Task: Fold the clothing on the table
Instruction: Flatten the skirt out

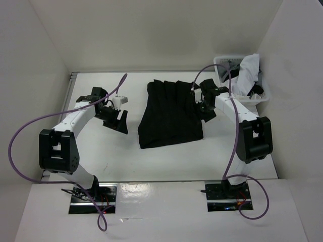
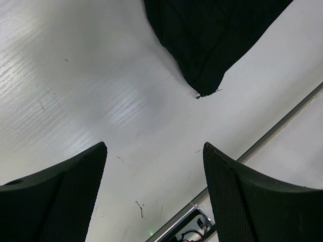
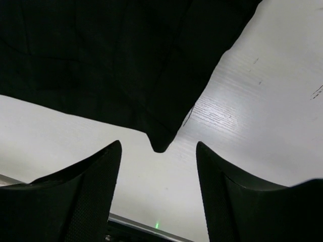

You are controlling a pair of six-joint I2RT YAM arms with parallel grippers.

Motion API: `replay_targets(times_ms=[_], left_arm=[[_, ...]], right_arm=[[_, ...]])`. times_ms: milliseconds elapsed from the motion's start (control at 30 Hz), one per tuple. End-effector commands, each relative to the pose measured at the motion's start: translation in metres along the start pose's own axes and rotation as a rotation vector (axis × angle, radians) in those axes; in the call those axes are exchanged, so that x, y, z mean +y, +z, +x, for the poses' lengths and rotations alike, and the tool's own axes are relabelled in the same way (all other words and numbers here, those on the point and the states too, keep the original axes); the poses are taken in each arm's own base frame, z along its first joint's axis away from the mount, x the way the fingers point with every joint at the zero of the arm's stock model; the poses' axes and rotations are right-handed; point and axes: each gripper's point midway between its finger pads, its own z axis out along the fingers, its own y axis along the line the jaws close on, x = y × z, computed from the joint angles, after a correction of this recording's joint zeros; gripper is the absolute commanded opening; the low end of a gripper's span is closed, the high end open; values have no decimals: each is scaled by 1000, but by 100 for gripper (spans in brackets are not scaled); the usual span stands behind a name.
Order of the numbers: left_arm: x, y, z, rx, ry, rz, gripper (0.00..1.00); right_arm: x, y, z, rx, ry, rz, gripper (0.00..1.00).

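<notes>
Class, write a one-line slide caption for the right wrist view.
Open right gripper hovers over the white table, a corner of the black skirt lying just beyond its fingertips.

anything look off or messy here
Nothing serious. The black skirt lies skewed on the table, with a loose thread at one corner. A white garment spills over the rim of the basket at the far right corner.

Bright, even light; soft glare on table; clothing underexposed, featureless; faint shadows.
</notes>
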Motion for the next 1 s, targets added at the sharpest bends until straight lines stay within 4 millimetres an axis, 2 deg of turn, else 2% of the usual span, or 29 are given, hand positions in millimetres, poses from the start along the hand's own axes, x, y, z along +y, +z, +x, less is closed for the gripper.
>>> replay_targets(times_ms=[0,200,967], left_arm=[[0,-6,-7,-35,11,-30,83],[4,-1,-4,-16,-9,-34,83],[11,5,-2,12,-33,-45,83]], right_arm=[[-5,9,11,37,44,28,65],[-9,22,25,96,68,45,55],[-10,46,49,203,88,44,40]])
